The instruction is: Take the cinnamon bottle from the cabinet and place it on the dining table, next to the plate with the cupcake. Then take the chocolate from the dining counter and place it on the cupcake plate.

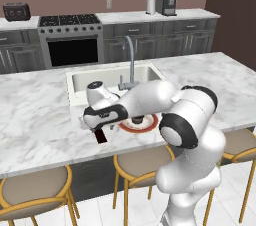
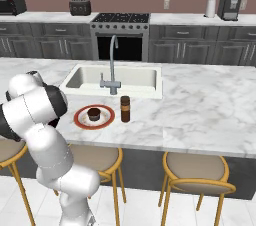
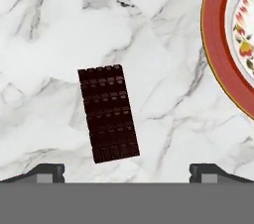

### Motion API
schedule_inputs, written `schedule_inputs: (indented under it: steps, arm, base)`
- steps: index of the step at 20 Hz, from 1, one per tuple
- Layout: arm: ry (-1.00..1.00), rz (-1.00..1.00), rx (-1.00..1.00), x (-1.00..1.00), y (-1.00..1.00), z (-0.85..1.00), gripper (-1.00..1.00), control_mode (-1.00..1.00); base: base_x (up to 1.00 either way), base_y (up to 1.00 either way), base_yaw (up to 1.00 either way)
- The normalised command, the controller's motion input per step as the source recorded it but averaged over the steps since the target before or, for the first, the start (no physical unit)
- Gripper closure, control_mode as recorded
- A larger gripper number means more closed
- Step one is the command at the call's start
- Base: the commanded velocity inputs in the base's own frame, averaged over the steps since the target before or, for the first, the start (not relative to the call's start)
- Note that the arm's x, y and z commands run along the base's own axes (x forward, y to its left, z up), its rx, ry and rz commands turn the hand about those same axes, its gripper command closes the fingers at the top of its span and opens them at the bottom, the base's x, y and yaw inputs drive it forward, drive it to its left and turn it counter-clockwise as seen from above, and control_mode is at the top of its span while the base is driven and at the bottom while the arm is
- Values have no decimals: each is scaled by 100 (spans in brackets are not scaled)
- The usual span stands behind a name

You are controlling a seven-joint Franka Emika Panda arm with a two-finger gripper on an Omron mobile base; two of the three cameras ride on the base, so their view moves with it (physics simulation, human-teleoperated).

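Hand view: chocolate [image 3: 108, 113] flat on marble surface [image 3: 59, 29], slightly tilted, beyond gripper [image 3: 127, 171] fingertips, which are spread wide, nothing pinched. Red-rimmed plate [image 3: 218, 49] at right edge, apart from bar. Right base view: cupcake [image 2: 93, 114] on plate [image 2: 80, 119]; cinnamon bottle [image 2: 125, 109] upright just beside plate. Left base view: gripper [image 1: 94, 128] low over chocolate [image 1: 100, 135].

A white sink [image 2: 85, 81] is set into the marble counter [image 2: 210, 105], with a grey curved faucet [image 2: 111, 65] at its near rim. Tan stools [image 2: 197, 170] with yellow frames stand along the near side. On the far wall sit a stove [image 2: 120, 20], toaster [image 2: 80, 7], paper towel roll [image 2: 210, 7] and coffee machine [image 2: 229, 6].
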Motion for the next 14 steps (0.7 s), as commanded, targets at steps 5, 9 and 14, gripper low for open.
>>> schedule_inputs:
  steps: [5,9,14]
  arm:
    - [7,-11,0,13,0,-31,-100,-100]
    - [4,-5,0,2,0,-34,-100,-100]
    - [4,-2,0,9,1,-31,-100,-100]
  base:
    - [0,0,0]
    - [0,0,0]
    - [0,0,0]
